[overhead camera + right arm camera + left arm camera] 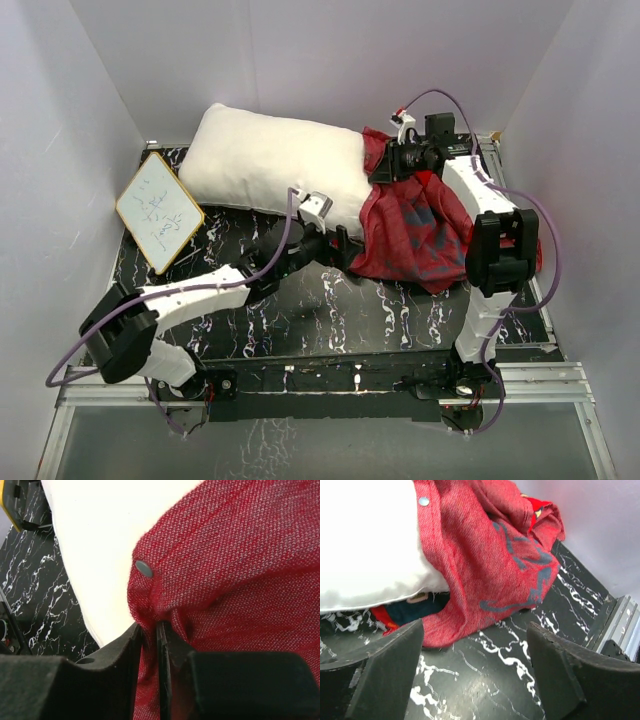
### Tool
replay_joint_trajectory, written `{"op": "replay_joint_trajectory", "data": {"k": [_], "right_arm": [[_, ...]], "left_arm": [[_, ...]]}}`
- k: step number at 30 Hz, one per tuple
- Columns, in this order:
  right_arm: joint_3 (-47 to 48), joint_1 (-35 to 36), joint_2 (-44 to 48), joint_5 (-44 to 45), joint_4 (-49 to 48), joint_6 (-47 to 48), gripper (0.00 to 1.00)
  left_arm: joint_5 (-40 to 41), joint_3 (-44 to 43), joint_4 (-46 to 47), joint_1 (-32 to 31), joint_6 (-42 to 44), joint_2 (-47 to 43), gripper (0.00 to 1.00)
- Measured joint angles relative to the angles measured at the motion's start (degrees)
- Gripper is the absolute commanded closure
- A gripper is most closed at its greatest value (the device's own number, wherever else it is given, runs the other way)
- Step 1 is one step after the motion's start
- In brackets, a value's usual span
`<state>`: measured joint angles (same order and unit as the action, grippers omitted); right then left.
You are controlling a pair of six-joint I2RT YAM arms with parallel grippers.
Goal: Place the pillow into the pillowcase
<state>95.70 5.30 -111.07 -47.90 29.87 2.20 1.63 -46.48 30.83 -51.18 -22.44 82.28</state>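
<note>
Wide-apart black fingers of the left gripper [475,650] frame bare marbled table [490,685] and hold nothing. They hang just beside the lower edge of the pillowcase [485,560], probably to catch its loose bottom lip. The right gripper [150,640] is pinched on the upper hem beside a metal snap [145,568], which holds the mouth lifted for the pillow [265,165]. One end of the pillow sits inside the mouth; most lies outside, toward the far left. How deep it reaches is hidden under red cloth, and the right arm covers part of the sack.

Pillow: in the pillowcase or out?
Partly in. The pillowcase covers only one end of the pillow; most of it lies bare.
</note>
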Motion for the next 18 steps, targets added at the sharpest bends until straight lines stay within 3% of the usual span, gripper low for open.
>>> {"op": "replay_joint_trajectory", "data": {"k": [4, 12, 18], "right_arm": [[1.64, 0.22, -0.04, -0.39, -0.28, -0.46, 0.65], [2.58, -0.2, 2.4, -5.4, -2.01, 0.76, 0.3], [-10.03, -0.85, 17.49, -3.82, -2.45, 5.29, 0.28]], "left_arm": [[-1.92, -1.49, -10.58, 2.45, -1.05, -4.04, 0.15], [-7.54, -1.55, -18.47, 18.51, -14.88, -2.62, 0.03], [-4.98, -1.53, -16.87, 24.15, -26.43, 0.92, 0.03]]}}
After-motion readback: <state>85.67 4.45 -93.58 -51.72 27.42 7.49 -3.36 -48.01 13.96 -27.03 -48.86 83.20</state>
